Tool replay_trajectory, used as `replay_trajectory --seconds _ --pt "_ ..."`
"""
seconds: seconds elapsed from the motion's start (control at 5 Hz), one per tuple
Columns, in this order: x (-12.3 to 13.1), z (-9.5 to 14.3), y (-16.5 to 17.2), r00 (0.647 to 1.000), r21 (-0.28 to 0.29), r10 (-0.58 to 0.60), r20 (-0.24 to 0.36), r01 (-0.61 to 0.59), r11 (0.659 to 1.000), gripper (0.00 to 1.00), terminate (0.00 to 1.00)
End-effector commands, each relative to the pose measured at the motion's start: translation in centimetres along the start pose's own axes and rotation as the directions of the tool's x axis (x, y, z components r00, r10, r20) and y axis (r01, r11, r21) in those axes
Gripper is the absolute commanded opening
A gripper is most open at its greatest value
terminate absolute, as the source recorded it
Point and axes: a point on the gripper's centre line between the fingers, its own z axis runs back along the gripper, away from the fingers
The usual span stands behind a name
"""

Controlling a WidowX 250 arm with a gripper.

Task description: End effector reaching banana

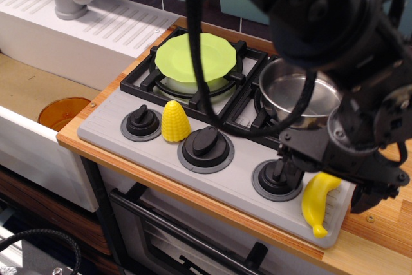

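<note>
The yellow toy banana (317, 205) lies on the grey stove panel (232, 178) at its front right corner, curved, its top end hidden under my gripper. My large black gripper (325, 188) hangs just above the banana with its two dark fingers spread, one finger (289, 170) left of the banana by the right knob, the other (365, 199) to its right over the wooden counter. The gripper is open and holds nothing.
A yellow corn cob (175, 121) stands between the left knob (141, 122) and middle knob (206, 146). A green plate (193, 57) sits on the left burner, a steel pot (302, 98) on the right burner. An orange bowl (61, 113) lies in the sink. Black cables (193, 43) hang over the stove.
</note>
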Motion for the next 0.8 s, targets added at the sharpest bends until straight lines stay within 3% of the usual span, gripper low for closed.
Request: replay_trajectory --seconds 0.0,0.6 --pt "1.03 -0.47 -0.22 1.000 -0.034 -0.009 0.022 0.010 0.999 1.00 0.00" --pt "1.15 -0.28 -0.31 1.000 -0.022 -0.017 0.001 0.017 1.000 1.00 0.00"
